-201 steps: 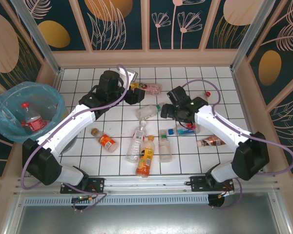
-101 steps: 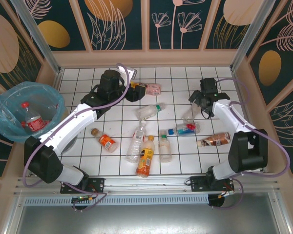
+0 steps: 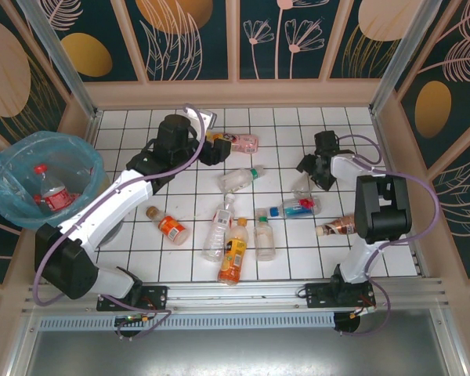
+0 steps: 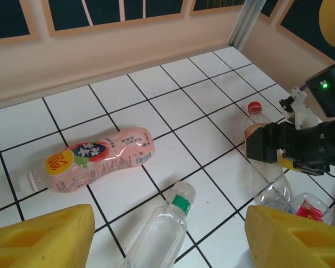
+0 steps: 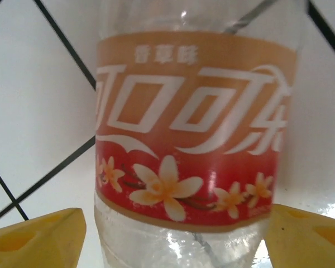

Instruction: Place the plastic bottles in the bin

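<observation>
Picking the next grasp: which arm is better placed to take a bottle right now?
Right. The right gripper has its fingers either side of the red-labelled bottle; contact is unclear. The left gripper hangs open, short of the pink bottle.

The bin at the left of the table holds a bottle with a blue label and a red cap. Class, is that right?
Not quite. The bottle in the bin has a red label, not a blue one. Its cap is red, and the bin does stand at the left of the table. The top external view shows this.
</observation>
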Action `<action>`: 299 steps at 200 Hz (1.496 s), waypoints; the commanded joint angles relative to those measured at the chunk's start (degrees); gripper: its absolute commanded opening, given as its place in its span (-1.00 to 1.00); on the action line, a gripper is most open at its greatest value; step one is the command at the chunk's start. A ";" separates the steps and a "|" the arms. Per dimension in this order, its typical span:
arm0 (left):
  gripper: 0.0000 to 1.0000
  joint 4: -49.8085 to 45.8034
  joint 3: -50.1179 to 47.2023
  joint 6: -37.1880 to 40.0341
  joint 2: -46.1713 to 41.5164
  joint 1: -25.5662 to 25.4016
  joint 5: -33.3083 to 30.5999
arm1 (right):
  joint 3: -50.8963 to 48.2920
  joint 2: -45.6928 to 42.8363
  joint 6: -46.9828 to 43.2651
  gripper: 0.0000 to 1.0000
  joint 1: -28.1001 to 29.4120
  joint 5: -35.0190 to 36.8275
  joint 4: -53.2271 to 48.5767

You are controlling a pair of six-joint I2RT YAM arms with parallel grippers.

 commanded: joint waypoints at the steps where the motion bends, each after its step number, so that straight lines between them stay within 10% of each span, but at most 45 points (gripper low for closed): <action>1: 0.44 1.73 -0.62 0.09 -1.97 -0.11 -1.86 | 0.96 -0.25 -0.78 0.41 -0.36 -1.65 2.24; 107: 0.46 3.25 6.90 -2.79 -7.05 -0.06 -9.13 | 8.80 -20.34 -13.27 0.07 6.97 -0.39 -1.01; 180: 0.46 2.59 17.54 -13.20 -5.71 0.19 7.12 | -1.20 -34.70 -24.10 -0.04 32.66 -17.31 28.64; 254: 0.47 5.50 19.13 -17.68 -8.57 0.28 14.44 | -1.02 -34.17 -27.63 -0.10 38.21 -29.72 36.13; 299: -0.23 4.48 18.38 -16.51 -9.85 0.28 10.97 | 0.04 -32.83 -28.95 -0.09 38.84 -31.04 34.27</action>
